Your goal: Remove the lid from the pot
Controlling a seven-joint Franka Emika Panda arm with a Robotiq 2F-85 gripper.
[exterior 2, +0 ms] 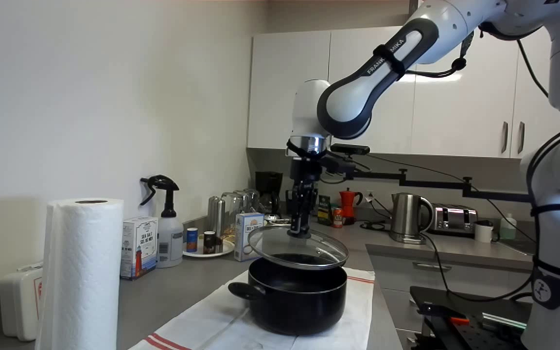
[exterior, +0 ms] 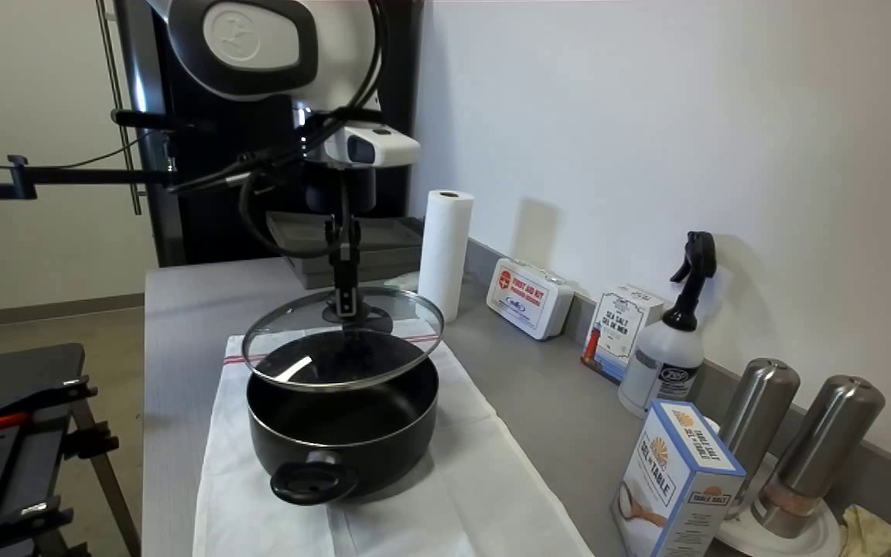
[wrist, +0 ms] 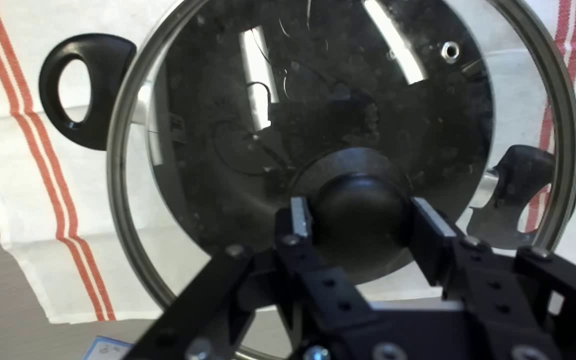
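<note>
The glass lid (exterior: pixel 314 352) is held above the black pot (exterior: pixel 384 456), with a gap between their rims in both exterior views. In an exterior view the lid (exterior 2: pixel 304 250) tilts slightly over the pot (exterior 2: pixel 299 308). My gripper (exterior: pixel 346 305) is above the lid's middle; it also shows in an exterior view (exterior 2: pixel 300 231). In the wrist view the gripper (wrist: pixel 365 216) has its fingers on both sides of the lid's black knob (wrist: pixel 358 200), shut on it. The pot's side handles show through and beside the lid, one at the left (wrist: pixel 105 75).
The pot stands on a white towel (exterior: pixel 461 487) with red stripes. A paper towel roll (exterior: pixel 445 255), first aid kit (exterior: pixel 529 298), sea salt box (exterior: pixel 623 329), spray bottle (exterior: pixel 662 363), table salt box (exterior: pixel 677 480) and steel mills (exterior: pixel 821 456) stand along the wall.
</note>
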